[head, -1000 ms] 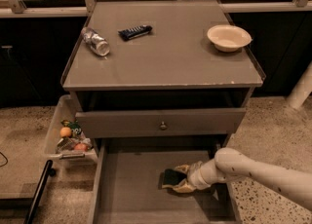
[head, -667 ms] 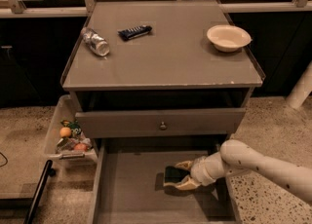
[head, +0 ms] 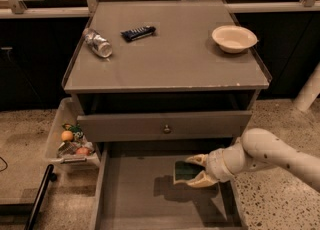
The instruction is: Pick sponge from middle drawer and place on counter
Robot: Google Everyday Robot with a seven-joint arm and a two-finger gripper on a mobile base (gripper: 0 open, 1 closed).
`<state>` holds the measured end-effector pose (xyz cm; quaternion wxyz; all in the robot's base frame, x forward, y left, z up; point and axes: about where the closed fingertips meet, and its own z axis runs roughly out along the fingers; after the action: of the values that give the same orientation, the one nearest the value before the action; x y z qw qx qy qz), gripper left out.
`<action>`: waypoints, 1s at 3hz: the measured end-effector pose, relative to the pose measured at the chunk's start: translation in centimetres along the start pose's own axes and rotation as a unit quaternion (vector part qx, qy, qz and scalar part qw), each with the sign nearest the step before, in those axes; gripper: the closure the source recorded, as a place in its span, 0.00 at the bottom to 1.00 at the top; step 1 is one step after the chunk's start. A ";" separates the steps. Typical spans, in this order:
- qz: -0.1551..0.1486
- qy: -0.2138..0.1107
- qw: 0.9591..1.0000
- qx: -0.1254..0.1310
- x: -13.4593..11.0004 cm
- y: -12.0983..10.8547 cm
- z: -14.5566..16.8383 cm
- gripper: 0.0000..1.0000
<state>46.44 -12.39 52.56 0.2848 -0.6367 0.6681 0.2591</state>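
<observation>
The sponge (head: 184,171), dark green on top with a pale edge, is held between the fingers of my gripper (head: 193,171). The gripper is shut on it and holds it above the grey floor of the open middle drawer (head: 140,199), right of centre. My white arm (head: 272,154) reaches in from the right. The sponge's shadow lies on the drawer floor below it. The counter (head: 170,54) is the grey cabinet top above, behind the drawer front with the small round knob (head: 166,129).
On the counter lie a clear plastic bottle (head: 98,42) at the left, a dark blue snack-bar wrapper (head: 137,32) and a cream bowl (head: 234,38) at the right. A clear bin with fruit and packets (head: 70,141) stands on the floor at the left.
The gripper has lifted the sponge off the drawer floor and raised it a little; the arm has risen with it.
</observation>
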 end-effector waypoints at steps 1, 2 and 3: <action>-0.037 0.028 0.998 0.034 -4.3 -0.6 -6.3 1.00; -0.037 0.028 0.998 0.034 -4.3 -0.6 -6.2 1.00; -0.064 0.045 0.997 0.017 -5.7 0.5 -4.3 1.00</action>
<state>45.91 -11.37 59.62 0.2816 -0.6840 0.6426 0.2000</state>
